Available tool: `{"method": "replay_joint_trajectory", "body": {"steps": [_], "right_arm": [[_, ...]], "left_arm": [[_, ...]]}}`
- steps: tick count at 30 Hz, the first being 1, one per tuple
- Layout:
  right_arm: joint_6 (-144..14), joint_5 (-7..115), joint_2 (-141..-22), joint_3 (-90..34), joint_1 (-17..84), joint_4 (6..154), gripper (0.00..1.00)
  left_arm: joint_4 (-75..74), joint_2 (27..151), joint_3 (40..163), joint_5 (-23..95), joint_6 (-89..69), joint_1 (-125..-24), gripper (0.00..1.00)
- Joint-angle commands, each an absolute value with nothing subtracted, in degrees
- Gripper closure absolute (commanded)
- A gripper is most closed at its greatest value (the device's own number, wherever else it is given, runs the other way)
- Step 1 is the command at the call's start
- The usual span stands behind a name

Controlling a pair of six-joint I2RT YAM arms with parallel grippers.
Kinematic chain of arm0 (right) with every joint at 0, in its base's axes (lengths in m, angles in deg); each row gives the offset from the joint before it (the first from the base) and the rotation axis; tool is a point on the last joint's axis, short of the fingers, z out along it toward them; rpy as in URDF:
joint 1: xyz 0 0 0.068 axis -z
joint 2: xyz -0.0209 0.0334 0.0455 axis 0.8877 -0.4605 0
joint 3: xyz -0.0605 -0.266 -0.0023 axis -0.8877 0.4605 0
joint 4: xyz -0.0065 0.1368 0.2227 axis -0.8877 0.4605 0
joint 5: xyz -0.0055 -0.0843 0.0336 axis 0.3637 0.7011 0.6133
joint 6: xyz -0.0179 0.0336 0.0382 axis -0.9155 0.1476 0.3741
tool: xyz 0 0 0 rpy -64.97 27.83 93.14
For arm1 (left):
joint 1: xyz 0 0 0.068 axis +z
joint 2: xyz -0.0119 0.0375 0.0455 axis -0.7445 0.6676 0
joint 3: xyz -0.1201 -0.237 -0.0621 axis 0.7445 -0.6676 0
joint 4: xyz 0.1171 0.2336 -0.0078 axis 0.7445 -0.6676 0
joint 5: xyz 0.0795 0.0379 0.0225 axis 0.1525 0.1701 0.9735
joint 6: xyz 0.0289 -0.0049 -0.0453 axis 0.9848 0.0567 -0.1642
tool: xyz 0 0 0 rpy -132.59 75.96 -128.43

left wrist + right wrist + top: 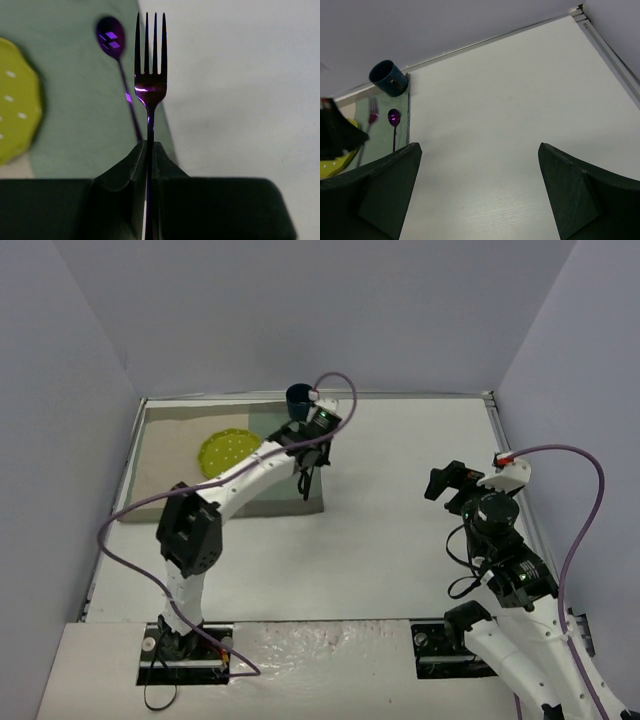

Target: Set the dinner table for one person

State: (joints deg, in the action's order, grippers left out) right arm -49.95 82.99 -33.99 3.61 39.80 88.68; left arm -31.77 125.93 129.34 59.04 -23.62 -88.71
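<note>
My left gripper is shut on the handle of a dark purple fork, tines pointing away, held over the right edge of the green part of the placemat. A matching spoon lies on the mat just left of the fork. A yellow-green dotted plate sits on the mat, and a dark blue cup stands at its far right corner. From above, the left gripper hangs over the mat's right edge on the white dinner table. My right gripper stands open and empty over bare tabletop.
The beige and green placemat covers the table's far left. Grey walls enclose the table on three sides, and a thin metal rim runs along its edges. The right arm sits near the right edge.
</note>
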Motion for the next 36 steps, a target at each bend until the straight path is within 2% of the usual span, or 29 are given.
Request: {"method": "replay_joint_trajectory", "body": {"steps": [1,6,12,15,17,27,36], "right_arm": [[-51.4,79.1,-37.2,3.2,40.1,85.1,0.01],[-52.1,76.4,-38.9,4.1,40.1,83.2,0.01],[-52.0,73.0,-41.2,4.9,40.1,81.2,0.01],[-52.0,72.0,-41.9,5.5,40.1,80.5,0.01],[-52.1,71.6,-42.5,5.7,40.1,80.3,0.01],[-52.6,70.1,-45.7,5.5,40.1,80.2,0.01],[-52.9,69.7,-48.4,5.5,40.1,80.2,0.01]], "left_arm": [[-27.9,110.6,120.7,57.6,-15.5,-77.2,1.0],[-24.2,103.6,110.2,49.3,-7.4,-56.5,1.0],[-22.1,108.7,111.4,43.2,0.8,-40.7,1.0],[-17.7,112.2,110.4,37.1,0.9,-36.0,1.0],[-15.7,115.0,110.6,34.0,2.3,-34.3,1.0],[-13.1,125.5,113.9,32.6,8.5,-31.4,1.0],[-11.0,127.9,113.6,31.8,10.0,-30.5,1.0]]}}
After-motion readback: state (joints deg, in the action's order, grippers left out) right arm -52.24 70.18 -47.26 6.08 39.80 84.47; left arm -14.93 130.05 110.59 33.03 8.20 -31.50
